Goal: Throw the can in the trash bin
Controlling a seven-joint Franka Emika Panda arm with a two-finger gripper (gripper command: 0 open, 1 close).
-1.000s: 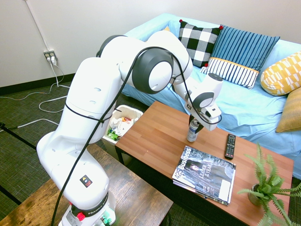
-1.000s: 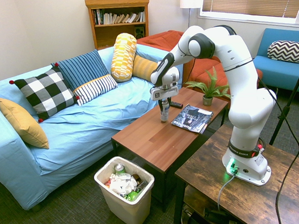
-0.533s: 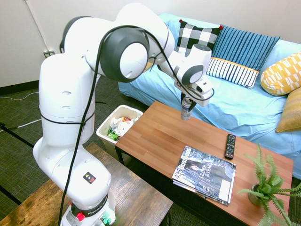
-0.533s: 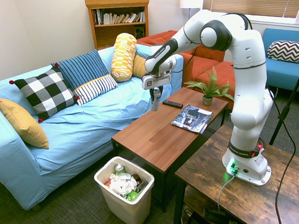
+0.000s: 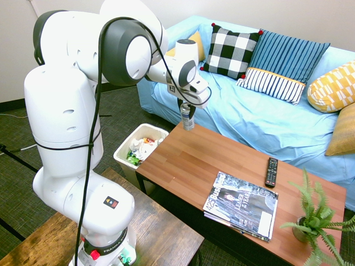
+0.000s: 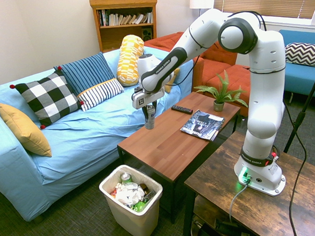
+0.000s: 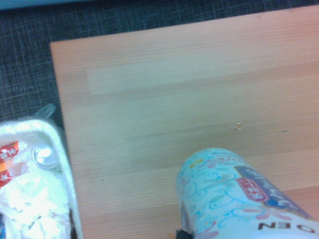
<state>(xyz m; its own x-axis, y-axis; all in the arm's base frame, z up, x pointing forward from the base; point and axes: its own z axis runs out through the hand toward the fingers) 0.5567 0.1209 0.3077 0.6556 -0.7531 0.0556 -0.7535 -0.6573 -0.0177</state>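
The arm reaches out over the sofa-side end of the wooden surface point(image 5: 194, 160), and its tool point(image 5: 187, 113) is pinching the can point(image 5: 188, 118) by the upper part, so the can hangs upright in the air, clear of the wood below it. From the other side of the room the tool point(image 6: 148, 112) and can point(image 6: 149, 118) sit above the surface point(image 6: 164, 144) near its far edge, by the blue sofa point(image 6: 83, 133). The trash bin point(image 6: 132, 202) stands on the carpet off the end of the surface, already holding crumpled paper and other cans; it is well apart from the held can and lower down. In the wrist view the can point(image 7: 234, 199) shows pale, with bluish swirls, over the wood, and a corner of the bin point(image 7: 35, 189) is at the side. A magazine point(image 5: 239, 205), a remote point(image 5: 271, 172) and a potted plant point(image 5: 313, 221) sit further along the surface.
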